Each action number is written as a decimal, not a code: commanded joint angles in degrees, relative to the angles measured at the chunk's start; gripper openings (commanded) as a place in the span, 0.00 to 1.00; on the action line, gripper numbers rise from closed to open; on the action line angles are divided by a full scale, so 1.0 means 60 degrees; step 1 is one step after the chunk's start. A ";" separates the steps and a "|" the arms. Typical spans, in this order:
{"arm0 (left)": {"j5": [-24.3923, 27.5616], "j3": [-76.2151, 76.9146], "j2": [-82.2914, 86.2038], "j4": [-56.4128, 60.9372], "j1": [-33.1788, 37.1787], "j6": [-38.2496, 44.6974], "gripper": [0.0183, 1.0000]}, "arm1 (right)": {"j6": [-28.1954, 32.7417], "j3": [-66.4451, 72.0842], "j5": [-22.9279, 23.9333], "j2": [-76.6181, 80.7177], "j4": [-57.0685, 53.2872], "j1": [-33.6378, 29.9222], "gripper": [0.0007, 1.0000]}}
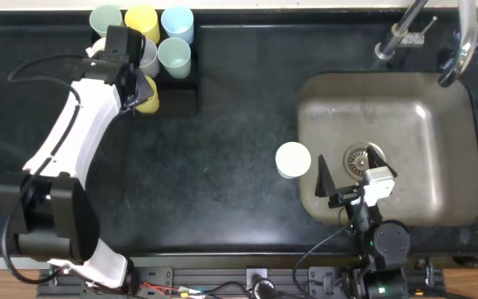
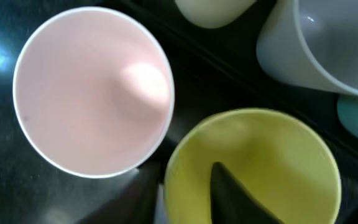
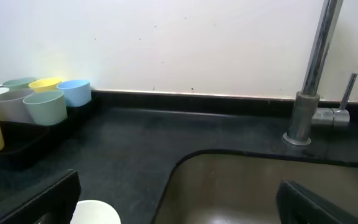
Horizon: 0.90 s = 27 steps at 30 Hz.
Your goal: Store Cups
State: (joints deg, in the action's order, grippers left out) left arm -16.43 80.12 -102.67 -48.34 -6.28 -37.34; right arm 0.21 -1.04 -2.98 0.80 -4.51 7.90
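— Nearest the arms' bases, what did the right hand do?

— The right hand (image 3: pixel 179 185) hung over the left part of the sink (image 1: pixel 438 166), its fingers spread wide and holding nothing. A white cup (image 1: pixel 293 159) stood on the dark desk (image 1: pixel 222 166), just beside the sink's left rim and near that hand.

— And farther back?

— The left hand (image 2: pixel 182 193) was at the black tray (image 1: pixel 181 95), opening to let go of the wall of a yellow cup (image 2: pixel 253 143), with one finger inside and the other outside. That cup rested on the tray. A pink cup (image 2: pixel 92 90) stood just beside it.

— Beyond those?

— A grey cup (image 1: pixel 149 54) and a teal cup (image 1: pixel 173 56) stood side by side. Along the tray's back edge were a green cup (image 1: pixel 106 18), a second yellow cup (image 1: pixel 142 21) and a blue cup (image 1: pixel 177 23). The faucet (image 1: pixel 401 35) rose behind the sink.
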 commanded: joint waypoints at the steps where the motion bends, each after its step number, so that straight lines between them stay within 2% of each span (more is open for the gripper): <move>1: -0.0215 -0.0047 0.0182 0.0109 -0.0018 -0.0058 0.52 | -0.0007 0.0131 0.0007 -0.0098 0.0051 -0.0018 1.00; 3: -0.0200 -0.0047 0.0637 0.0273 -0.0025 0.0109 0.62 | -0.0007 0.0127 0.0007 -0.0098 0.0051 -0.0018 1.00; 6: 0.0044 -0.0051 0.1665 0.0914 -0.0091 0.1002 0.69 | -0.0007 0.0127 0.0007 -0.0098 0.0047 -0.0018 1.00; 11: 0.0892 -0.0244 0.3676 0.2962 -0.0481 0.3708 0.81 | -0.0007 0.0131 0.0007 -0.0098 0.0047 -0.0018 1.00; 14: 0.1468 -0.1016 0.4994 0.4357 -0.0619 0.4790 0.86 | -0.0007 0.0131 0.0007 -0.0098 0.0047 -0.0018 1.00; 17: 0.2062 -0.2390 0.6448 0.5621 -0.0561 0.5329 1.00 | -0.0004 0.0131 0.0007 -0.0098 0.0051 -0.0018 1.00; 21: 0.3034 -0.5151 0.9009 0.7122 -0.0295 0.5956 1.00 | -0.0004 0.0127 0.0007 -0.0098 0.0051 -0.0018 1.00; 27: 0.4131 -0.8878 1.2699 0.8644 0.0138 0.5978 1.00 | -0.0007 0.0131 0.0007 -0.0098 0.0047 -0.0018 1.00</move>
State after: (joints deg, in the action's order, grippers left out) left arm 2.98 33.50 -33.67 1.52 -6.46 -3.90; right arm 0.23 -1.04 -2.96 0.78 -4.56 7.92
